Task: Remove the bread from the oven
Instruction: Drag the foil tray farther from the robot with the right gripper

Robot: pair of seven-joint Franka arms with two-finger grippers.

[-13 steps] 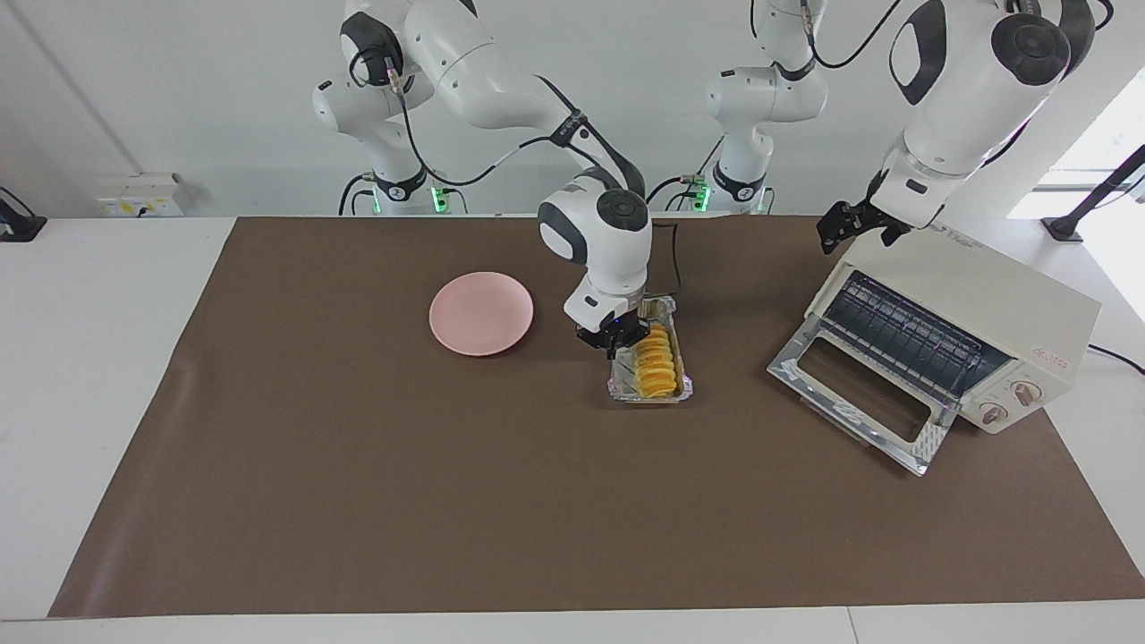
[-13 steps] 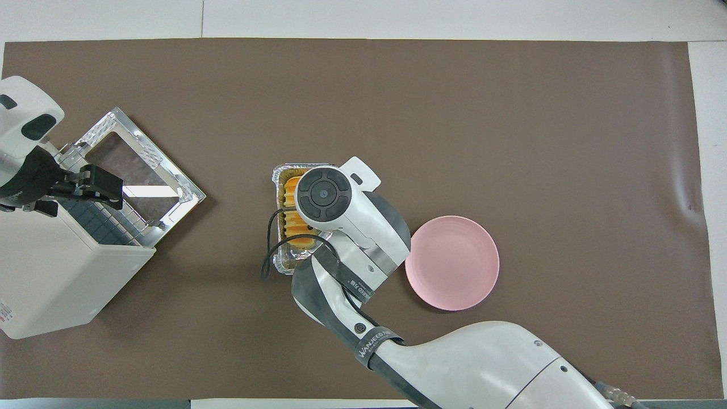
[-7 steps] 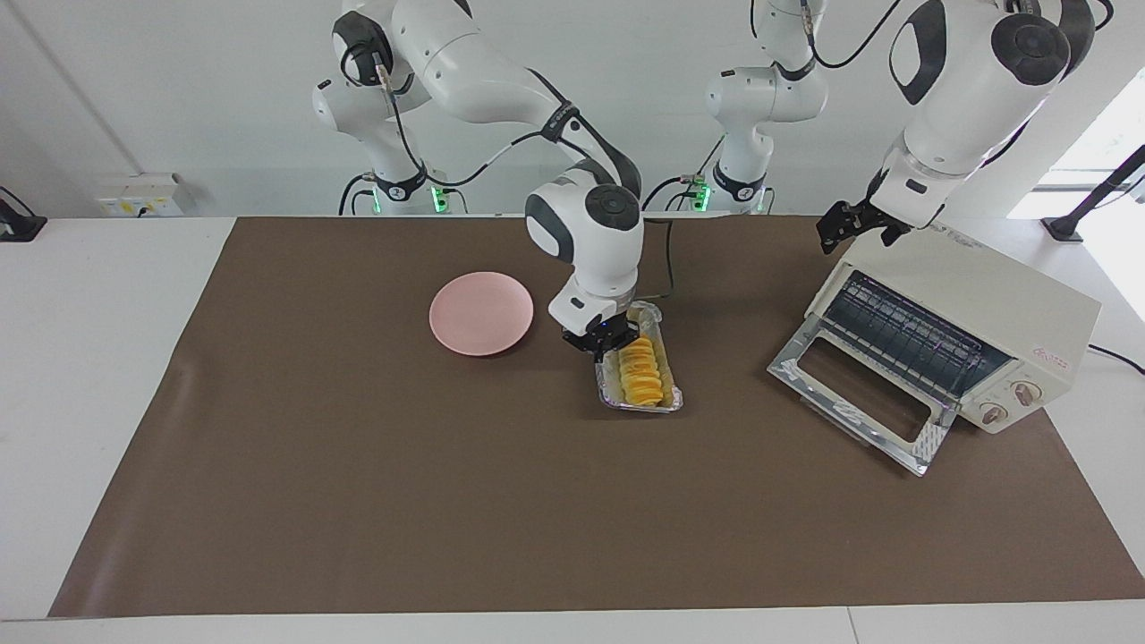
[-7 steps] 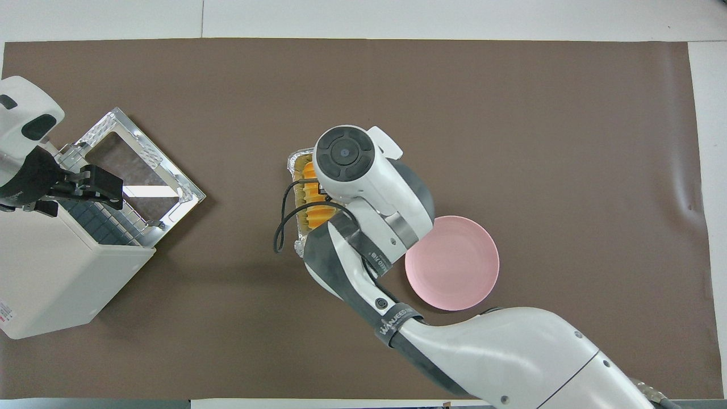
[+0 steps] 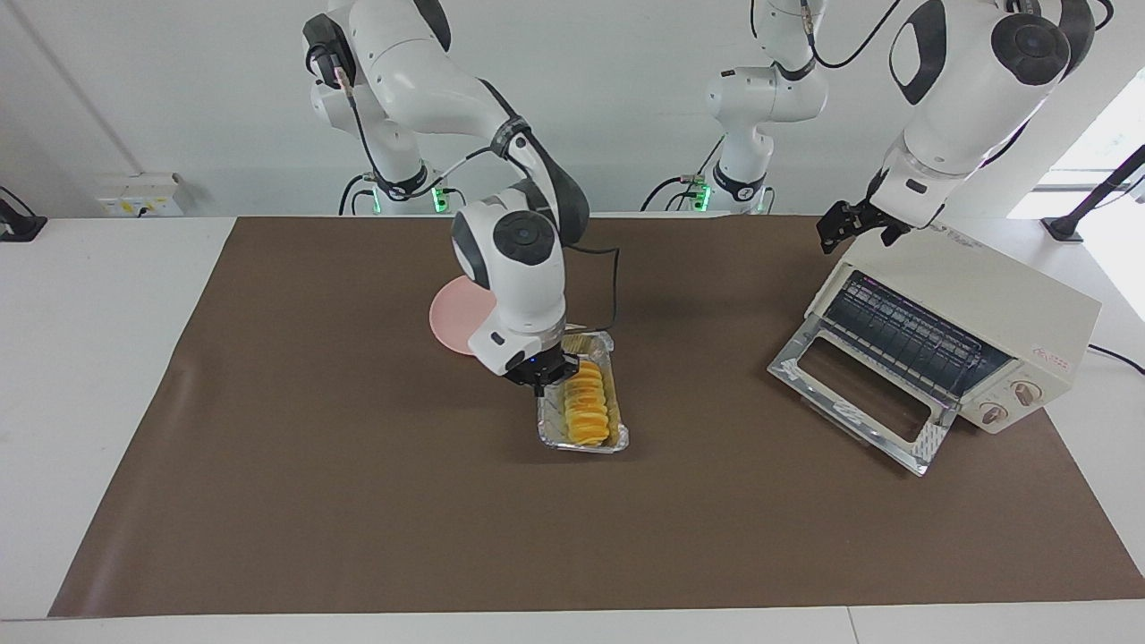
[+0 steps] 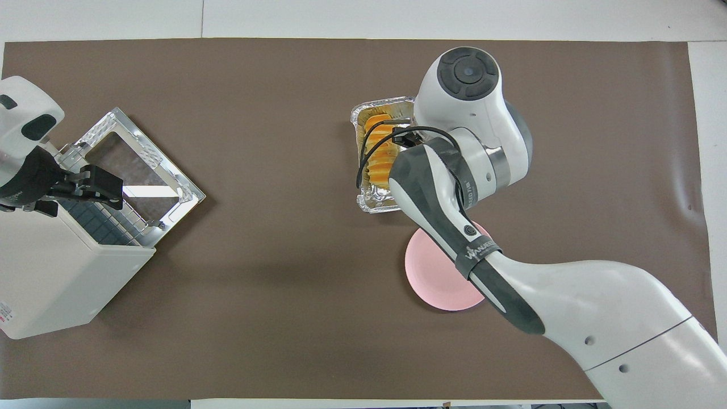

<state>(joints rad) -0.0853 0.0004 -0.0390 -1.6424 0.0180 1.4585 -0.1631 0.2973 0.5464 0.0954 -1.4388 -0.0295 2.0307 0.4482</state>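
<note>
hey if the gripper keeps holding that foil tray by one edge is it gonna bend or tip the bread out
Probably some flex: the foil tray looks thin and crinkled, so gripped at one rim by the right gripper it may sag. The bread lies loose in it and could slide if it tilts. It looks light.

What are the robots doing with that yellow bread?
The right claw is shut on the rim of a foil tray with the bread in it, up above the brown mat beside the pink plate. The oven stands at the left arm's end of the table with its door dropped open and nothing on its rack. The left claw waits open over the oven's top.
</note>
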